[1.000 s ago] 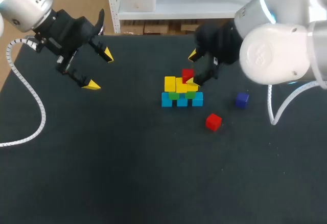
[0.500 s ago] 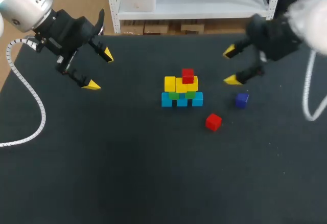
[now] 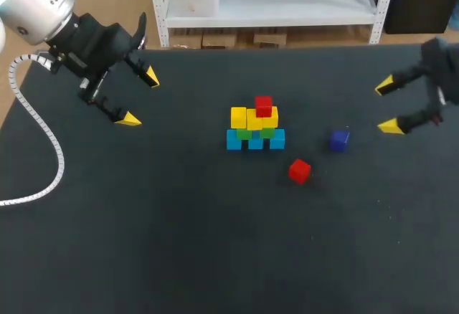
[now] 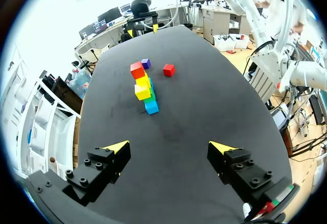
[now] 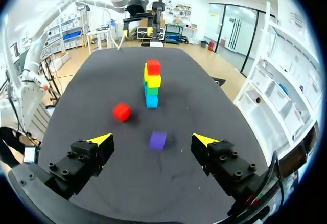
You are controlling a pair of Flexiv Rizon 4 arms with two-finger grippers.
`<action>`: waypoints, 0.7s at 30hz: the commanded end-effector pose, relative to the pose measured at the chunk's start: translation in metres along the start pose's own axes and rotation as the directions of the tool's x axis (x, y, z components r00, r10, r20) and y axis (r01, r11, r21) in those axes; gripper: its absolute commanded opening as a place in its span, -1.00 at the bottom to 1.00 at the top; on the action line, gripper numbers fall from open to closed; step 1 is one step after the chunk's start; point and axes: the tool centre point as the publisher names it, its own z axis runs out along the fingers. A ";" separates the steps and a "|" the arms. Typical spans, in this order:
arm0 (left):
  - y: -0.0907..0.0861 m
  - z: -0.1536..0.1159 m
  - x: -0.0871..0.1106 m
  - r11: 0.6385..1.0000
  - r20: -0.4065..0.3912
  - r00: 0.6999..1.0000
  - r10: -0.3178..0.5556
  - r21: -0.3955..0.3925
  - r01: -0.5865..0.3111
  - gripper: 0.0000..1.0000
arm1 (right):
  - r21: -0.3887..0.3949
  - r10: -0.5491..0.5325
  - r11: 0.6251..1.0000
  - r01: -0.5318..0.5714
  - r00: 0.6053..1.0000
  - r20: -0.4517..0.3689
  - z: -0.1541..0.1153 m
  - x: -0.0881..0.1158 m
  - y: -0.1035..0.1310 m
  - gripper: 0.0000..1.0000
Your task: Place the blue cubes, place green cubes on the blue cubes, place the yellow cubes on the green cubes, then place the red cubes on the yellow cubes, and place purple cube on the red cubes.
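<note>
Right gripper (image 3: 388,105): fingers spread wide, nothing held, hovering at the table's right side. Purple cube (image 3: 339,139) lies on the table ahead of it, untouched. Loose red cube (image 3: 299,170) sits near the purple one, apart from the stack.

Mid-table stack: blue cubes (image 3: 255,142) in a base row, green cubes (image 3: 244,134) on them, yellow cubes (image 3: 254,119) above, placed red cube (image 3: 263,105) on top.

Left gripper (image 3: 140,98): also spread and empty, far left, well apart from everything.

Judgement: blue, green and yellow layers done, red half done. The second red and the purple are still to place.
</note>
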 end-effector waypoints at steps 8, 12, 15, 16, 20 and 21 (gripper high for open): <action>0.002 0.000 0.001 1.000 0.001 1.000 0.002 0.003 -0.002 1.00 | -0.082 -0.029 0.996 0.034 0.998 0.057 -0.013 0.023 -0.013 1.00; 0.002 0.000 0.001 1.000 0.001 1.000 0.002 0.003 -0.002 1.00 | -0.100 -0.022 0.995 0.025 0.999 0.036 -0.014 0.027 -0.014 1.00; 0.002 0.002 -0.003 1.000 -0.005 1.000 0.024 -0.004 -0.024 1.00 | -0.100 -0.022 0.995 0.025 0.999 0.036 -0.014 0.027 -0.014 1.00; 0.001 0.004 -0.008 0.999 -0.011 0.999 0.042 -0.008 -0.042 1.00 | -0.100 -0.022 0.995 0.025 0.999 0.036 -0.014 0.027 -0.014 1.00; -0.002 0.015 -0.032 0.995 -0.048 0.994 0.097 0.018 -0.096 1.00 | -0.100 -0.022 0.995 0.025 0.999 0.036 -0.014 0.027 -0.014 1.00; -0.003 0.018 -0.037 0.995 -0.054 0.994 0.097 0.022 -0.096 1.00 | -0.100 -0.022 0.995 0.025 0.999 0.036 -0.014 0.027 -0.014 1.00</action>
